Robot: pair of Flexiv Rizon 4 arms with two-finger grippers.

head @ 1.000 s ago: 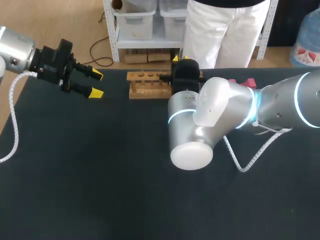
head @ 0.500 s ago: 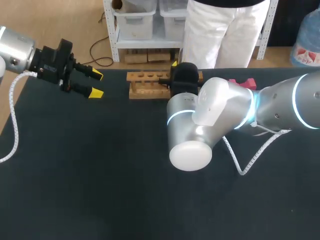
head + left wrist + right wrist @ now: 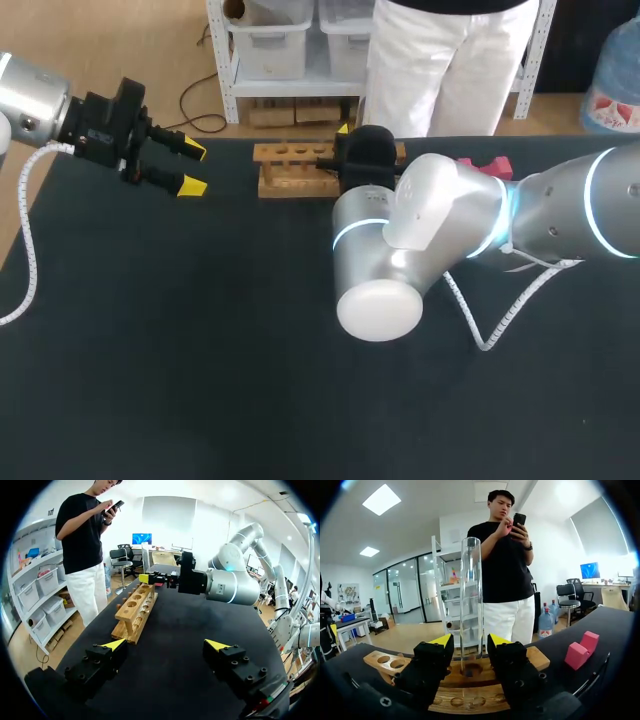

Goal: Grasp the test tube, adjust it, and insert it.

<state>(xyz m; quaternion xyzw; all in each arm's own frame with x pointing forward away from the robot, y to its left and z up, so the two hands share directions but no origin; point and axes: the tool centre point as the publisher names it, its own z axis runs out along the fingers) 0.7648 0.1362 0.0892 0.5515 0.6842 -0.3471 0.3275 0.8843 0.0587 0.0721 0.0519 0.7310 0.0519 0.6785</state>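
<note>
A clear glass test tube (image 3: pixel 471 595) stands upright with its lower end in a hole of the wooden rack (image 3: pixel 470 680). My right gripper (image 3: pixel 470 641) is around the tube, open, with a narrow gap showing on each side of the glass. In the head view my right arm (image 3: pixel 420 215) covers the right end of the rack (image 3: pixel 292 168) and hides the tube. My left gripper (image 3: pixel 190 168) hangs open and empty to the left of the rack. In the left wrist view the rack (image 3: pixel 135 611) lies ahead of my left gripper (image 3: pixel 167 644).
Pink blocks (image 3: pixel 582 650) lie on the dark table to the right of the rack, also seen as pink blocks (image 3: pixel 486 165) behind my right arm. A white cable (image 3: pixel 500 310) loops from the right arm down over the table.
My right arm has shifted slightly to the left over the rack. My left arm has not moved.
</note>
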